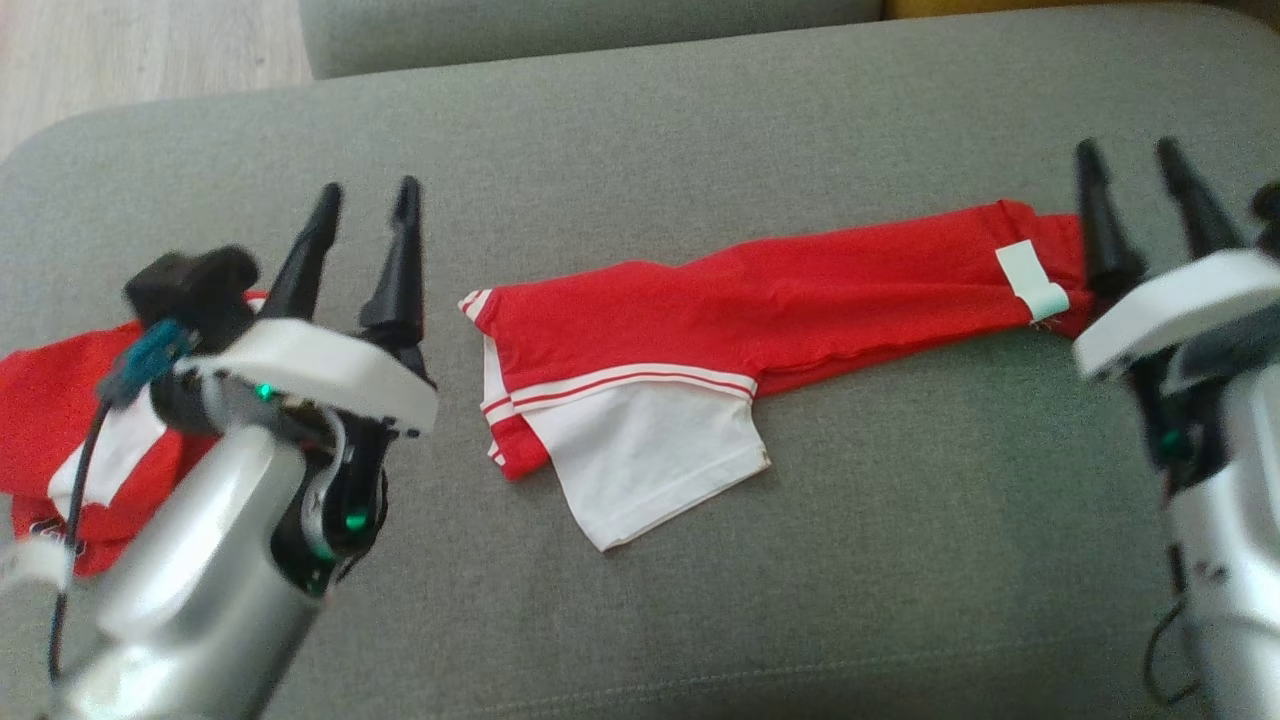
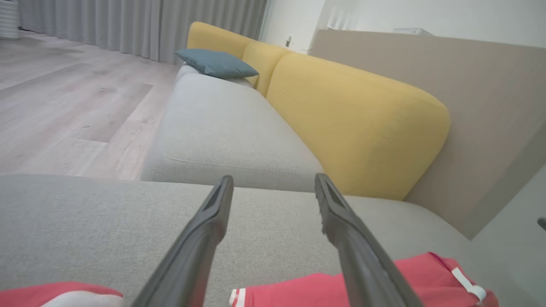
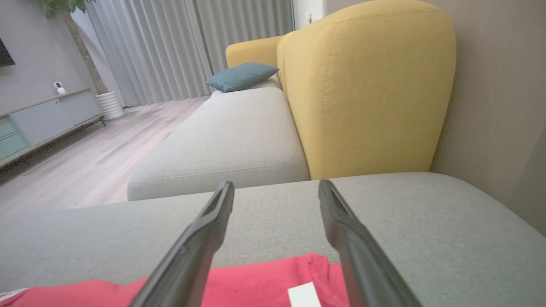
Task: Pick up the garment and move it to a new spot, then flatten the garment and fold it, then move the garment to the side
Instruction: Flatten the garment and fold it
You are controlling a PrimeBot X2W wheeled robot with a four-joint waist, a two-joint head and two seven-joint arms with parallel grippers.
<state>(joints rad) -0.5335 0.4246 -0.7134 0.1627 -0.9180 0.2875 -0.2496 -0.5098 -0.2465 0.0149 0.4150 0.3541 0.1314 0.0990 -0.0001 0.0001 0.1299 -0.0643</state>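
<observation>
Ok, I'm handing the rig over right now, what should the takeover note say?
Left gripper: open, empty, above the grey cushion, left of the garment.
Right gripper: open, empty, at the garment's right end near its white tag.
Garment: lies on the cushion as a long red band, white panel sticking out in front.
More red-and-white cloth lies under the left arm; whether separate, cannot tell.
Done: looks partly folded. Left: probably finish folding, then move it aside.
</observation>
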